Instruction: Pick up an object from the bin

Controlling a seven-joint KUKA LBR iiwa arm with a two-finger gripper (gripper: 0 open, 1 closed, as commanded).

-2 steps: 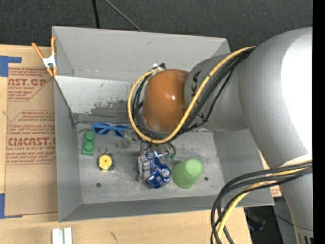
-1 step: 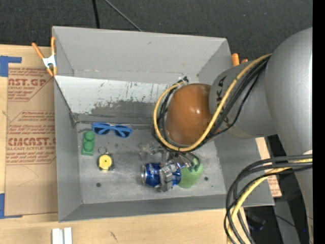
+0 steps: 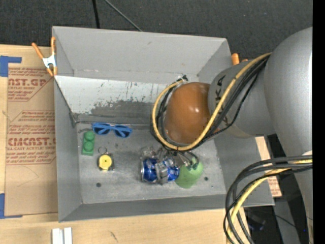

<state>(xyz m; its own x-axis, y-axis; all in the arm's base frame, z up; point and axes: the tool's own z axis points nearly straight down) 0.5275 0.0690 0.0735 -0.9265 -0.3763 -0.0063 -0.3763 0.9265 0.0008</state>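
Grey metal bin (image 3: 66, 187), seen from above. Big silver arm (image 3: 284, 85) in from 3 o'clock, with a round orange-brown cover (image 3: 185, 111) and yellow and black cables (image 3: 158, 115) looped round it. Under the cover, low down at about 5 o'clock on the bin floor, the fingers (image 3: 189, 161) — wide or narrow, cannot tell, mostly hidden. Right by them a crushed blue can (image 3: 151, 171), shiny in parts, touching a round green thing (image 3: 189, 178) on its 3 o'clock side. Held or not — cannot tell. Well apart, over at 9 o'clock: blue sunglasses (image 3: 111, 130) near the back wall, a small green block (image 3: 89, 143), and a little yellow disc (image 3: 104, 161) with a ring on top.
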